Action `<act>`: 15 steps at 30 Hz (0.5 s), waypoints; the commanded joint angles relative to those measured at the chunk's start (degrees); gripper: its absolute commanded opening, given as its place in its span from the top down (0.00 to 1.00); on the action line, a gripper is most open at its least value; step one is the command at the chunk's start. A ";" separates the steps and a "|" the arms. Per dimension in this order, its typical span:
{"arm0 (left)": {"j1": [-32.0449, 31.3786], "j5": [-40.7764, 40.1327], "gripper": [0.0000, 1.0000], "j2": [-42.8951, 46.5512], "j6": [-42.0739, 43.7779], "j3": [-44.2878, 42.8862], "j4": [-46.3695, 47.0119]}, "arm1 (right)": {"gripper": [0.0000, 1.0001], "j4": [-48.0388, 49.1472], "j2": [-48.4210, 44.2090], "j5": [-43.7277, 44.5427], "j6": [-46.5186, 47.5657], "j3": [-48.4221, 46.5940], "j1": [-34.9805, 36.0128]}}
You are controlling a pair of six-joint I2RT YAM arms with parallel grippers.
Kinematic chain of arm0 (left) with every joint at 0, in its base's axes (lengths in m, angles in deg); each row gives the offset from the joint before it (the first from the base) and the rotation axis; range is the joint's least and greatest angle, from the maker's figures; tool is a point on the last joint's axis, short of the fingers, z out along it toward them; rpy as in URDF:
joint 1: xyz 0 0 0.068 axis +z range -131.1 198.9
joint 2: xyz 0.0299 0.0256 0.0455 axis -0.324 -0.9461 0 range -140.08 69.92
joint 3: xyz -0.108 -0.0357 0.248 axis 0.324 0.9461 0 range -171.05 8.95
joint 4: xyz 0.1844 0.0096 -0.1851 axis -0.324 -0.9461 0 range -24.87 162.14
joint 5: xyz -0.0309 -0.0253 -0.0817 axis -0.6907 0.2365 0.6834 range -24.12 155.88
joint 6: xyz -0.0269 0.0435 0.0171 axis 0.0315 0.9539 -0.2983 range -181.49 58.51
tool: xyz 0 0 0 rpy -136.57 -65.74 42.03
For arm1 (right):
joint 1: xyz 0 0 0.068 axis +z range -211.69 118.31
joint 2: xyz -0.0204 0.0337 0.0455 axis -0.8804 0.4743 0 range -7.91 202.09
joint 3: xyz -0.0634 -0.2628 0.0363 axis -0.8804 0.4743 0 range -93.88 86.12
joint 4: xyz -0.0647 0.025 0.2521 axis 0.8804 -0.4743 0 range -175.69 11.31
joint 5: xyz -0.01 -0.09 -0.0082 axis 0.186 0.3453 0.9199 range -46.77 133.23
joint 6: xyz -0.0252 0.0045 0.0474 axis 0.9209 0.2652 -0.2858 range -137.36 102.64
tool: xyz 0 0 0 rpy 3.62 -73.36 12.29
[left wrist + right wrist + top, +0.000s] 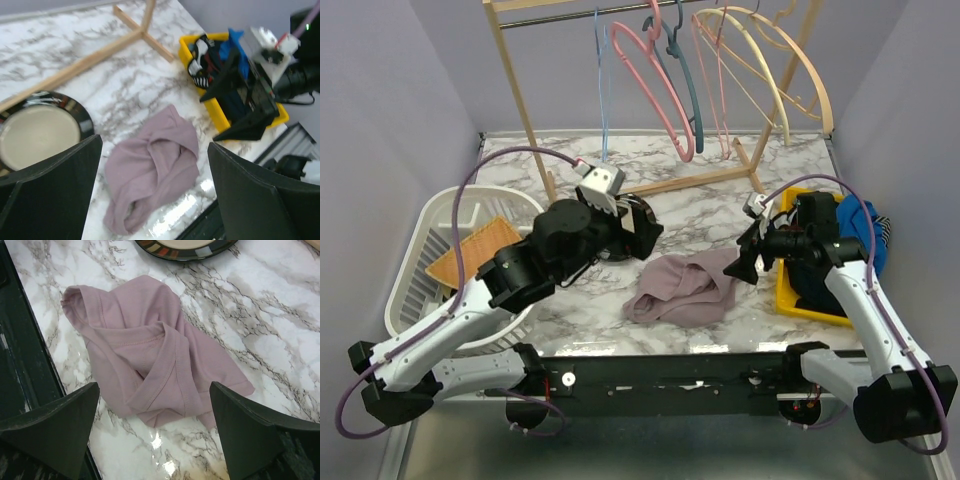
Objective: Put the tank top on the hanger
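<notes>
The mauve tank top lies crumpled on the marble table between my two arms, near the front edge. My left gripper hovers open above and to its left, and the left wrist view shows the tank top below the wide-apart jaws. From the right, my right gripper points at the cloth, open and empty, with the tank top lying just ahead of it. The thin light-blue hanger hangs on the wooden rack at the back.
The wooden rack also carries a pink hanger, a teal hanger and pale wooden hangers. A white basket stands at the left. A yellow bin with dark and blue clothes is at the right. A dark-rimmed plate sits under the left arm.
</notes>
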 commanded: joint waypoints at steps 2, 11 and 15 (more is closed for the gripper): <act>10.01 -0.84 0.01 -4.37 4.19 -13.52 -8.20 | 0.00 -1.80 -1.93 -2.69 2.47 0.62 -0.70; 21.71 -1.55 0.02 -11.84 2.87 -26.90 -10.05 | 0.00 -1.71 -3.17 -2.07 2.20 0.80 -0.70; 26.90 1.26 0.05 -16.75 2.61 -29.55 -10.67 | 0.00 -1.71 -3.61 -1.98 2.12 0.80 -0.78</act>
